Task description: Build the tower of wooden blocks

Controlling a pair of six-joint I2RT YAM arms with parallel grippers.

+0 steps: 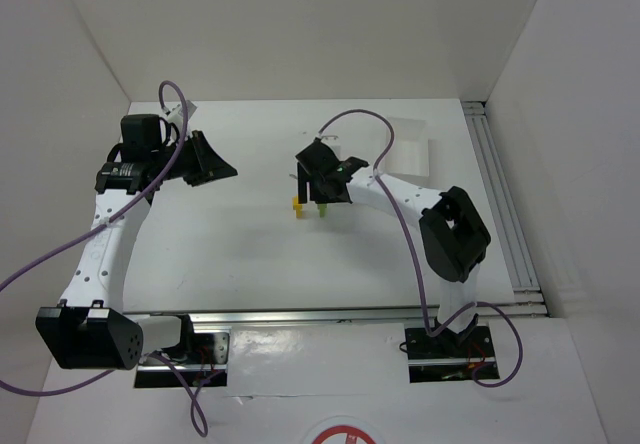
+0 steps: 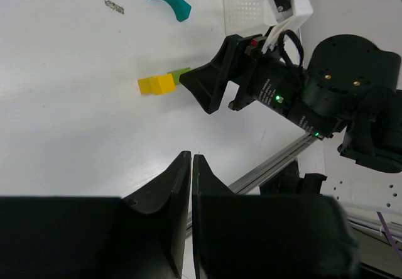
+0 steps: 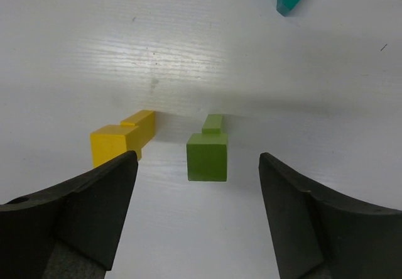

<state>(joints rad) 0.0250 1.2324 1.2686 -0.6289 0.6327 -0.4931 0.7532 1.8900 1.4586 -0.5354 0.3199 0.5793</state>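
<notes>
Space separates the lime-green post (image 3: 207,158) from both fingers (image 3: 81,210) of the released right gripper (image 3: 198,159), yellow post (image 3: 119,142) just beside.

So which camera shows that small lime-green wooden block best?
The right wrist view: the lime-green wooden block sits close and unblocked. The left wrist view shows only a sliver beside the yellow wooden block; the top view, a tiny speck.

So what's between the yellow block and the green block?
Nothing. In the right wrist view, only bare white table shows between the yellow block and the green block, which stand apart.
</notes>
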